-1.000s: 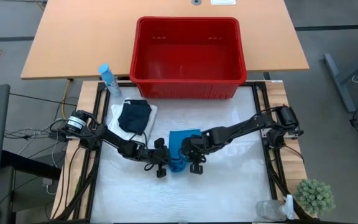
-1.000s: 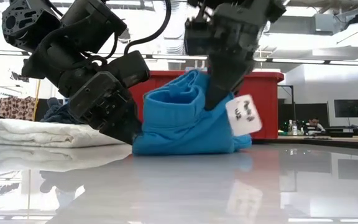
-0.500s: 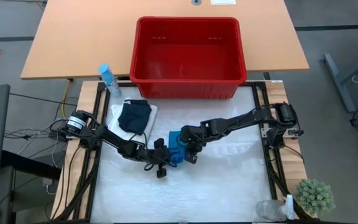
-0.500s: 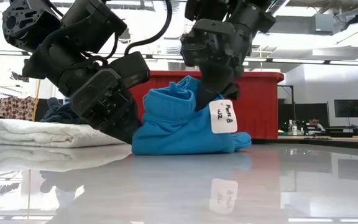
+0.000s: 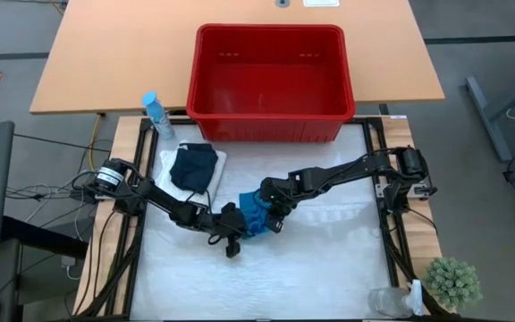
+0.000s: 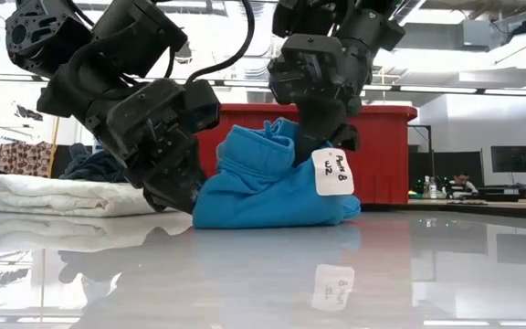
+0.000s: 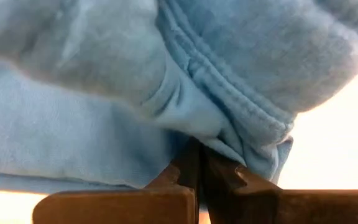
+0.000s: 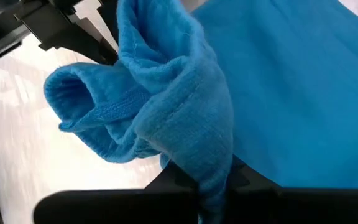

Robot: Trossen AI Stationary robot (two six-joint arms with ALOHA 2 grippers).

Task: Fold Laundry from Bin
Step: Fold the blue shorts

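The red bin point(image 5: 271, 80) stands at the far side of the tabletop point(image 5: 329, 268), partly on the wooden desk point(image 5: 88, 63) behind it — from above its floor shows bare, with no cloth inside. All the laundry lies out on the tabletop. The teal cloth point(image 5: 256, 213) sits bunched near the middle, and both arms meet at it. The left claw point(image 5: 236, 224) is pressed against the cloth's near left side; in the left wrist view its two fingers point(image 7: 191, 171) stand together, pinching an edge of the teal cloth just by a stitched hem. The right claw point(image 5: 274, 204) comes in from the right and is clamped on a folded-over seam of the same cloth, the fabric draped over its closed fingers in the right wrist view. In the low view the cloth rises in a soft hump between the two claws, and a white tag point(image 6: 332, 172) with handwriting hangs on its right side below the right claw. To the left, near the bin's front left corner, the white cloth point(image 5: 170, 165) lies folded flat with the dark cloth point(image 5: 193, 166) resting on top of it. A blue-capped bottle point(image 5: 156, 114) stands just beside that stack — a small plant point(image 5: 452, 282) sits at the tabletop's near right corner.
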